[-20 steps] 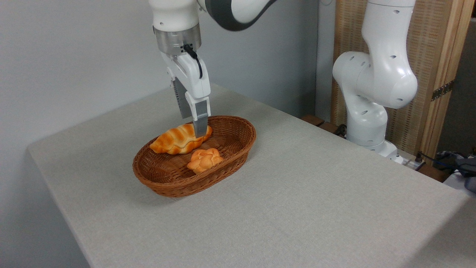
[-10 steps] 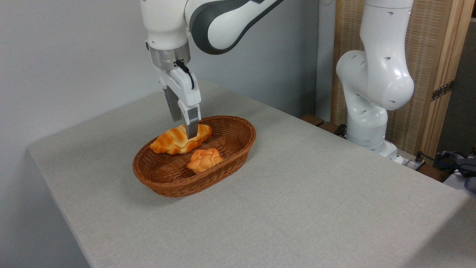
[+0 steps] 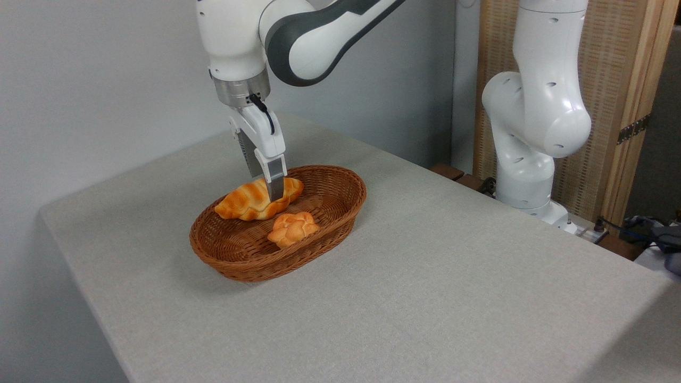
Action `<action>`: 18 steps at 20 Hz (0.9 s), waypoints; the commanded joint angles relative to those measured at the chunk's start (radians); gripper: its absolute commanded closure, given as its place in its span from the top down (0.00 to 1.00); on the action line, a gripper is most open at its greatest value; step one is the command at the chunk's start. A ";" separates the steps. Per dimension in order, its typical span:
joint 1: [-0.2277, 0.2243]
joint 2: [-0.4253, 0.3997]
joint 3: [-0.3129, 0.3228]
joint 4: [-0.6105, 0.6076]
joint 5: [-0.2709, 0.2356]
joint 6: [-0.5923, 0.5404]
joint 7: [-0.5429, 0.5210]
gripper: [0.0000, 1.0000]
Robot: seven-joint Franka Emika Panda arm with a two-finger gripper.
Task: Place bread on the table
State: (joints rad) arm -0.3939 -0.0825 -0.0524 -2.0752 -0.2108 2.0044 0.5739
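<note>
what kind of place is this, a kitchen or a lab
Most likely a robotics lab, not a kitchen: a Franka arm is mounted beside a cloth-covered table, cables trail at its base, and the only food is bread in a wicker basket.

A long golden-orange bread (image 3: 250, 201), marked with pale ridged stripes and pointed at both ends, is laid lengthwise in the far part of a wicker basket (image 3: 324, 234). The basket is set on the table (image 3: 457, 276), a broad flat surface covered in light grey-beige woven cloth.
</note>
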 commanded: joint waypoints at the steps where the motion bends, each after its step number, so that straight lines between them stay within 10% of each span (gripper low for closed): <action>1: -0.006 -0.003 0.006 -0.005 0.011 0.010 -0.006 1.00; 7: 0.000 0.012 0.006 -0.005 0.116 0.011 -0.002 1.00; 14: -0.006 0.023 0.005 -0.005 0.126 0.016 -0.003 1.00; 18: -0.006 0.026 0.005 -0.003 0.129 0.014 -0.003 0.50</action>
State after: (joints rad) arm -0.3938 -0.0563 -0.0522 -2.0768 -0.0956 2.0044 0.5740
